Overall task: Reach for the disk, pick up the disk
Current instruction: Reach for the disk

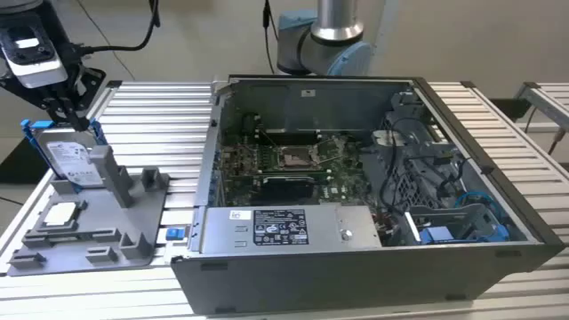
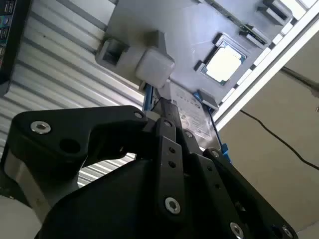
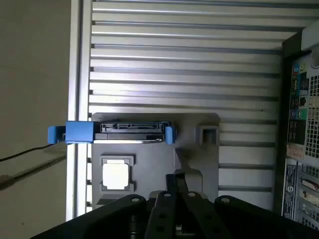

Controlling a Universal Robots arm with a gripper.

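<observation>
The disk (image 1: 69, 159) stands upright in a slot at the back of a grey fixture (image 1: 89, 230), its white label facing forward and its blue bracket showing at both ends. My gripper (image 1: 76, 121) hangs just above the disk's top edge at the exterior view's far left. In the first wrist view the disk (image 3: 132, 130) is seen edge-on, apart from my gripper (image 3: 175, 180), whose tips meet with nothing between them. In the second wrist view the gripper (image 2: 163, 113) points at the disk's label (image 2: 192, 117).
A small square silver chip (image 1: 60, 213) lies in the fixture in front of the disk. An open computer case (image 1: 356, 200) with a grey box (image 1: 284, 228) inside fills the middle of the slatted table (image 1: 160, 120). Another arm's base (image 1: 324, 40) stands behind.
</observation>
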